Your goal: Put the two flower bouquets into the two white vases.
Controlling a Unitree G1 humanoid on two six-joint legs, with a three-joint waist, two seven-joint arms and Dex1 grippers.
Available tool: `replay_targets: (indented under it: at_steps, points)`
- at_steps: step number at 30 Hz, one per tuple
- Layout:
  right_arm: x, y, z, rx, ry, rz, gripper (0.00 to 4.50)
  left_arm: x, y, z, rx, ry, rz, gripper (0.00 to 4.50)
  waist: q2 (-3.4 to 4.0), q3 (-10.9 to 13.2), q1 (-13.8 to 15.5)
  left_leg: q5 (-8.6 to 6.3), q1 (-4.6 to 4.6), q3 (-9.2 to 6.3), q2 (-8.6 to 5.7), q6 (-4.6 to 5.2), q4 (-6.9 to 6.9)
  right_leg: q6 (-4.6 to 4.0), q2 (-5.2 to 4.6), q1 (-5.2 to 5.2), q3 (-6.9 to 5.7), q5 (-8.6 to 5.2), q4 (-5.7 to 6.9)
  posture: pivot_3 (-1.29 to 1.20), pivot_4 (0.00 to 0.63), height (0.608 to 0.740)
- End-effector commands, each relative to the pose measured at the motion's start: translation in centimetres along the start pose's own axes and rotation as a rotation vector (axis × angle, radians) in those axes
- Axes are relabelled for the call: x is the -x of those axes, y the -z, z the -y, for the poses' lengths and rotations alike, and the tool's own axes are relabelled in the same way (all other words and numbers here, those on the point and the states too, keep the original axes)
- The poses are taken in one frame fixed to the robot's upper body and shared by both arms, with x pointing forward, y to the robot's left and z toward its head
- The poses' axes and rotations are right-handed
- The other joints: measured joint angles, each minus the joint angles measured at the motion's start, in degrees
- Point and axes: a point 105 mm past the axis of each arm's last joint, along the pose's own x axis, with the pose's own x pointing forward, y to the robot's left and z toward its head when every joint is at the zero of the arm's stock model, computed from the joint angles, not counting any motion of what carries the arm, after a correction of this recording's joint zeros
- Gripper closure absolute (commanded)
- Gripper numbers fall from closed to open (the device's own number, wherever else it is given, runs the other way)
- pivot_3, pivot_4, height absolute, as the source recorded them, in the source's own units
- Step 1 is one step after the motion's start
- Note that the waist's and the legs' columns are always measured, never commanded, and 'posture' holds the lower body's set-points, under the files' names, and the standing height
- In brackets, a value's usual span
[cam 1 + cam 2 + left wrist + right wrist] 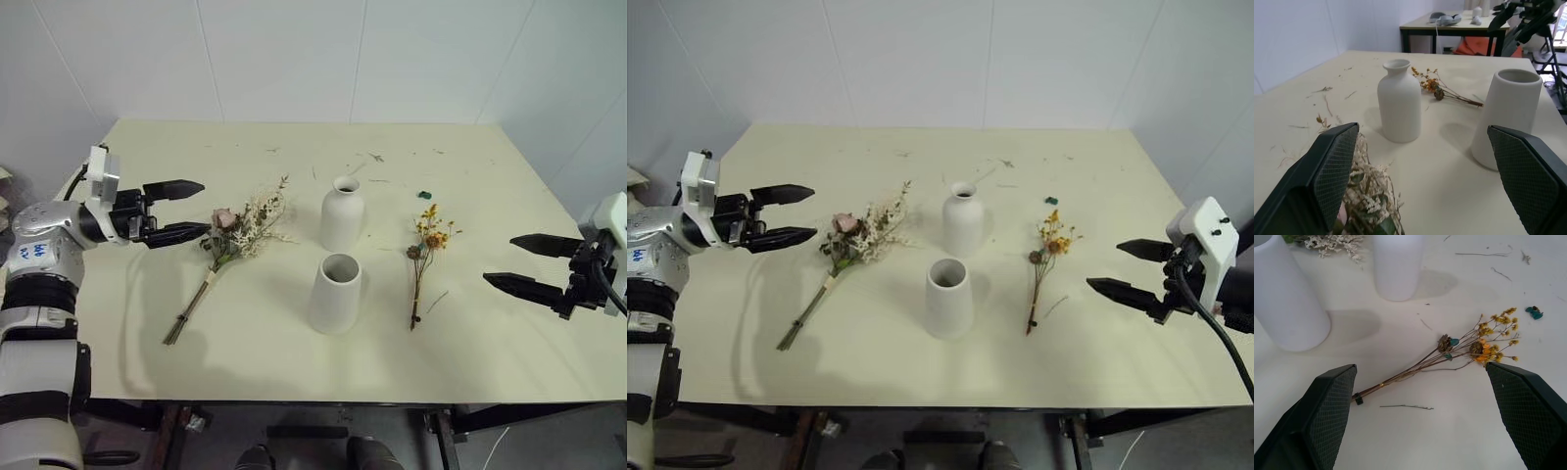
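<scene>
The 2 bouquets lie flat on the table (509,362), neither in a vase. Nearest the front edge stands the wide vase (336,293), upright and empty, about midway between the table's left and right edges. Left of it lies the rose bunch (232,238), stems toward the front-left corner and blooms pointing toward the back. Right of the wide vase lies the yellow sprig (424,257), stem toward the front edge and flower heads toward the back; a loose twig (1406,406) lies just beside its stem. Behind the wide vase, close but apart from it, the narrow vase (342,213) stands upright. The left gripper (189,210) hovers over the left edge, fingers spread and empty, tips near the rose bunch's blooms. The right gripper (510,260) hangs near the right edge, fingers spread and empty, pointing at the sprig. Bits of plant litter are scattered toward the back edge.
</scene>
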Motion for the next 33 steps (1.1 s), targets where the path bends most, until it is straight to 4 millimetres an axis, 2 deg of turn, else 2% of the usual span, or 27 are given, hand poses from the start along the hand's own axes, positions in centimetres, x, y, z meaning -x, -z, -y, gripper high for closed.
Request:
replay_targets:
  at_steps: [1,6,11,15,18,20,24,28,33]
  points:
    - [0.2,-1.5,-0.5,0.026,-0.001,0.053,0.04,0.1,-1.4,0.9,-0.048,0.109,0.025,0.00,0.00,0.0,-0.1,0.00,0.00,0.00,0.00,0.00,0.00,0.00,0.00,0.00,0.00,0.00,-0.01,0.00,0.150,0.740]
    - [-0.3,-1.0,-0.3,-0.034,0.078,0.069,0.04,-0.5,-1.2,1.2,-0.019,0.132,0.057,0.00,0.00,0.0,0.0,0.00,0.00,0.00,0.00,0.00,-0.02,0.00,0.00,0.00,0.00,-0.01,0.00,0.00,0.150,0.740]
    - [-0.8,0.0,0.7,-0.043,0.244,-0.042,0.04,-1.2,-1.2,1.0,-0.018,0.143,0.062,0.00,0.00,0.0,0.0,0.00,0.01,0.00,0.00,0.00,0.01,-0.01,0.00,0.00,0.00,-0.01,0.02,0.00,0.150,0.740]
    - [-2.5,1.1,0.6,-0.107,0.349,-0.124,0.04,-1.1,-1.3,1.3,-0.006,0.156,0.091,0.00,-0.03,0.0,-0.2,0.00,-0.01,0.00,0.00,0.00,0.00,-0.04,0.00,-0.02,0.01,-0.02,0.01,0.00,0.150,0.740]
    - [-3.8,2.3,1.5,-0.221,0.448,-0.244,0.04,-0.9,-1.3,1.6,-0.004,0.160,0.099,0.00,-0.01,0.0,-0.5,0.00,0.02,0.04,0.03,0.00,0.00,-0.07,-0.01,-0.06,0.04,-0.02,0.04,0.00,0.150,0.740]
    - [-4.6,2.5,1.8,-0.293,0.459,-0.326,0.04,-0.6,-1.5,1.6,-0.003,0.156,0.102,0.00,0.02,0.0,-0.6,0.00,0.00,0.04,0.04,0.00,-0.01,-0.12,0.00,-0.14,0.04,-0.05,0.11,0.00,0.150,0.740]
    - [-6.8,2.5,2.3,-0.341,0.470,-0.378,0.04,-0.4,-1.4,1.4,-0.020,0.139,0.085,0.00,0.03,0.0,-0.1,0.01,-0.06,0.03,0.05,0.00,-0.08,-0.19,0.00,-0.28,0.03,-0.09,0.23,0.00,0.150,0.740]
    - [-8.1,3.0,2.2,-0.382,0.450,-0.416,0.04,-0.7,-1.0,1.6,-0.020,0.149,0.088,0.00,0.03,0.0,0.1,-0.01,-0.26,0.04,0.04,0.04,-0.12,-0.15,0.00,-0.39,0.02,-0.11,0.16,0.00,0.150,0.740]
    - [-10.8,4.4,0.4,-0.381,0.384,-0.513,0.04,0.6,-0.8,2.0,-0.029,0.129,0.078,0.00,0.03,0.0,-0.4,-0.05,-0.27,0.06,0.03,0.11,-0.13,-0.13,-0.01,-0.42,0.03,-0.11,0.14,0.00,0.150,0.740]
